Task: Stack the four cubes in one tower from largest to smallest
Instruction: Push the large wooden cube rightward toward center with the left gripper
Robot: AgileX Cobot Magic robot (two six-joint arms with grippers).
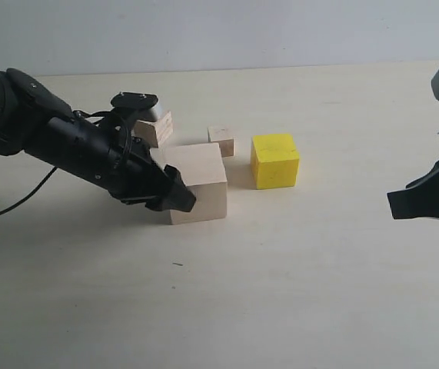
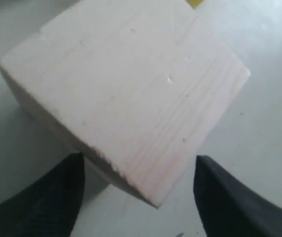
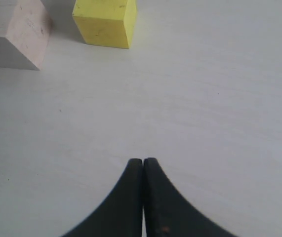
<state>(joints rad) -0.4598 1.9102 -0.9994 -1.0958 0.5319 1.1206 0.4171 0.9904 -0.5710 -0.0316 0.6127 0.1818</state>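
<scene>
L claw (image 1: 179, 198) is spread wide at centre-left of the ext. view. Its fingers (image 2: 57, 197) flank the near corner of the largest pale cube (image 1: 197, 181), w/ a gap on both sides & nothing pinched. R claw (image 1: 404, 204) is at the right edge, tips pressed together & empty. Yellow cube (image 1: 274, 160) sits just right of centre, smallest cube (image 1: 221, 140) behind & between those two, plywood cube (image 1: 156, 128) upper left of centre, partly hidden by the L arm; all on the table (image 1: 281, 292), none stacked.
</scene>
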